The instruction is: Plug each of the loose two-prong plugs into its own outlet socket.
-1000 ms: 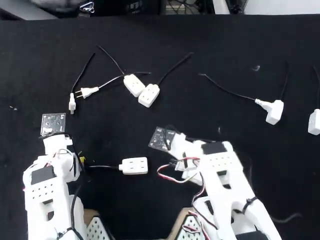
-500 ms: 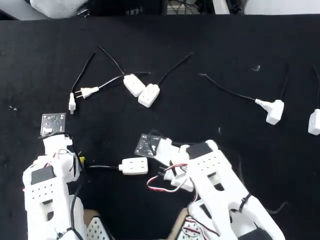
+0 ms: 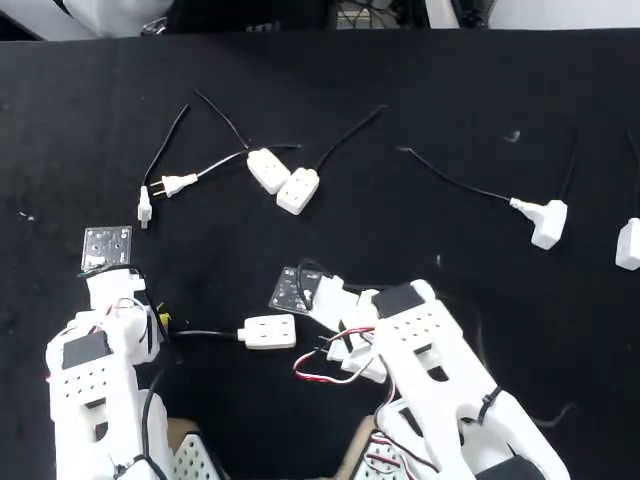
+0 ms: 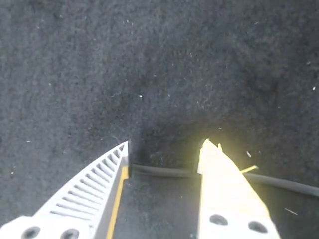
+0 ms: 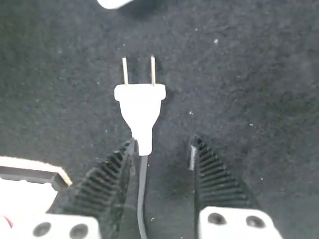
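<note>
A white two-prong plug [image 5: 139, 102] lies on the black cloth just ahead of my right gripper [image 5: 163, 144], prongs pointing away. That gripper is open; the plug's black cord runs back between its fingers, close along one of them. A white outlet socket [image 3: 268, 331] lies between the two arms, and its edge [image 5: 112, 3] shows beyond the plug's prongs. The socket's black cord [image 4: 159, 172] crosses between the tips of my open left gripper [image 4: 167, 145], which sits low over the cloth at the lower left [image 3: 158, 322].
Two more white sockets [image 3: 283, 180] lie side by side at the upper middle, with two loose plugs [image 3: 165, 186] to their left. A white plug block [image 3: 547, 224] lies at the right and another socket [image 3: 628, 245] at the right edge.
The right arm swung left toward the near socket in the first half second, then held still. The left arm has not moved.
</note>
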Robot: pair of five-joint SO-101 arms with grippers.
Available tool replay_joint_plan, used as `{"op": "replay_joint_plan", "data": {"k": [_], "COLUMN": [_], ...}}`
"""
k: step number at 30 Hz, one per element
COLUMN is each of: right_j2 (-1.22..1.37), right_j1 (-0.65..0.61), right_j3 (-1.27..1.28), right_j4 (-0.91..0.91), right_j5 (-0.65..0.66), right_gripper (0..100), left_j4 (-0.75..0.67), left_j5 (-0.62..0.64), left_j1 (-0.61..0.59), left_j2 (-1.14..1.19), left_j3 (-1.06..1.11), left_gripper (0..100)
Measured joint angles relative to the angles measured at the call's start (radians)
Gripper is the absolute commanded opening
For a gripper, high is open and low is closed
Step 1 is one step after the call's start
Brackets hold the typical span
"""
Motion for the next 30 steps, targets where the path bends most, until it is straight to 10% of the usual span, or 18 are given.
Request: {"op": "replay_joint_plan", "data": {"k": [24,30], "right_j2": [-0.029,-0.219], "right_j1": [0.003,-0.003], "right_j3": [0.035,-0.106], "right_j4": [-0.081,-0.035], "right_j5": [0.0,-0.107], "right_gripper": [1.0,1.0], "left_j4": [0.005,0.204], "left_j5": [0.0,0.009], "left_j1": [0.0,0.052], "left_j2": [0.0,0.002], "left_j3": [-0.003,-0.232], "left_gripper": [23,23]}}
